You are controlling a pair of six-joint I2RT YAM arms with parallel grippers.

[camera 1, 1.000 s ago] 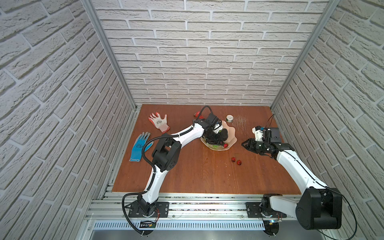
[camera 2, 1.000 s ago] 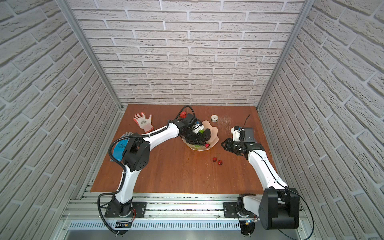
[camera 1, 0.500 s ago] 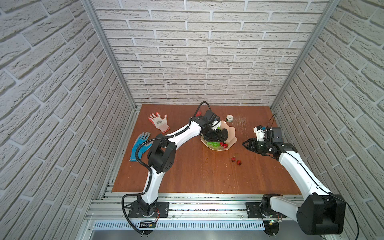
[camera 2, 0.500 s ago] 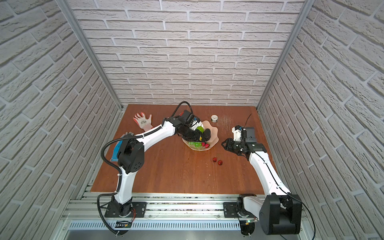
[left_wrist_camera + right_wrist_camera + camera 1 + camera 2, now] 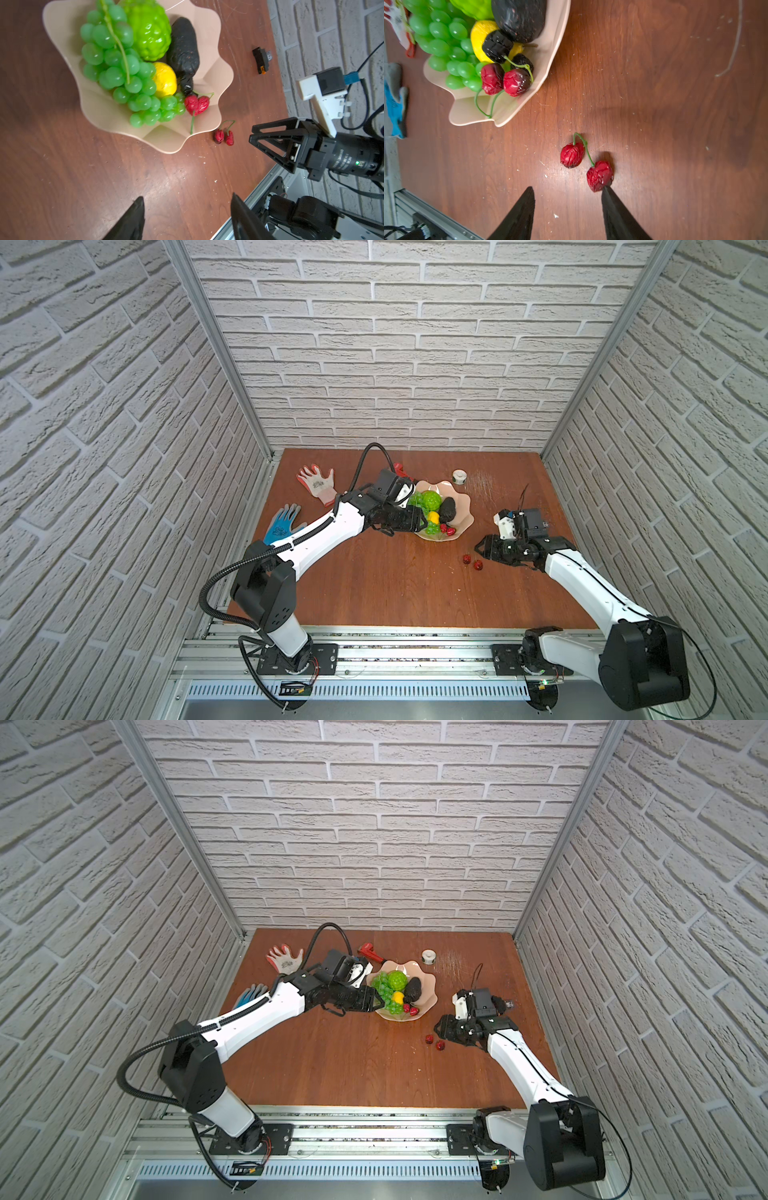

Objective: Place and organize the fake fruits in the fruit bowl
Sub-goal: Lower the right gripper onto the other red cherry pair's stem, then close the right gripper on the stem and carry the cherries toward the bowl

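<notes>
avocado (image 5: 448, 508) in fruit bowl (image 5: 464, 502), long axis front-to-back

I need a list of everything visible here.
bowl: 1, pink, on table
grapes: 1 bunch, green, in bowl
bumpy ball: 1, lime, in bowl
pear: 1, yellow, in bowl
avocado: 1, dark, in bowl
red cherries: 1 pair, red, in bowl
dark cherries: 1 pair, black, in bowl
loose cherries: 1 pair, red, beside bowl
wrench: 1, red, behind bowl
tape: 1, white, behind bowl
red glove: 1, red-white, left
blue glove: 1, blue, left
black part: 1, black, right side
left gripper: 1, black, by bowl, open
right gripper: 1, black, by loose cherries, open
</notes>
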